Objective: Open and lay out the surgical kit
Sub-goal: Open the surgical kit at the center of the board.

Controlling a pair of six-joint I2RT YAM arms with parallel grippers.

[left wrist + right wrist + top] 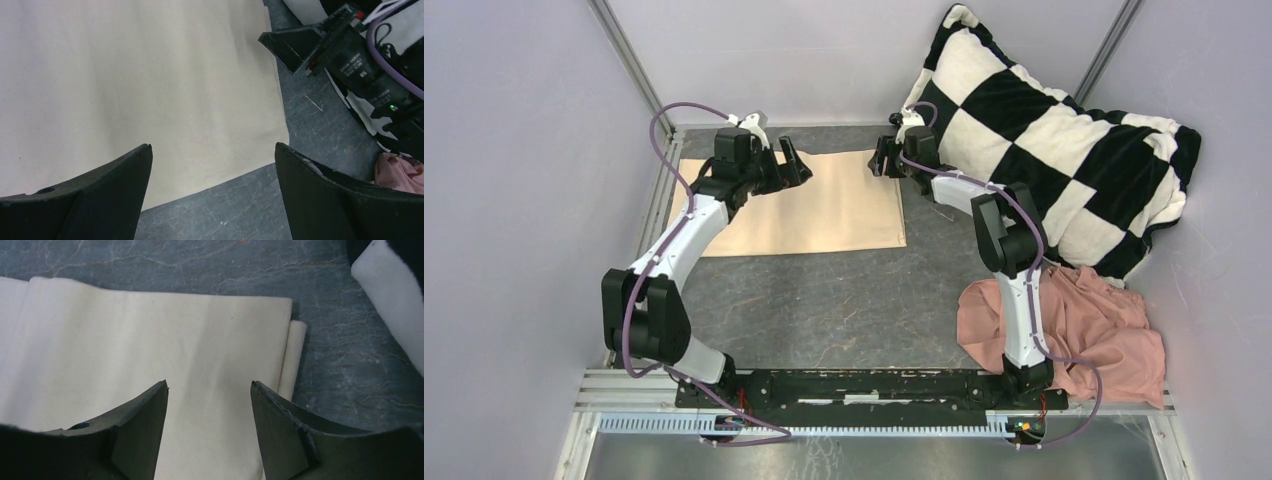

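The surgical kit shows as a folded beige cloth wrap (814, 212) lying flat at the back left of the table. My left gripper (795, 163) hovers over its far edge, jaws wide open and nothing between them; in the left wrist view the gripper (212, 150) looks down on the wrap (150, 75) and its right-hand corner. My right gripper (882, 160) stands at the wrap's far right corner, open and empty; in the right wrist view the gripper (209, 385) is just above the wrap (150, 335), whose folded layers show at the right edge.
A black-and-white checkered pillow (1064, 140) fills the back right, close behind the right arm. A crumpled pink cloth (1104, 330) lies at the right near the right arm's base. Dark grey tabletop (844, 300) surrounds the wrap. Walls close in on both sides.
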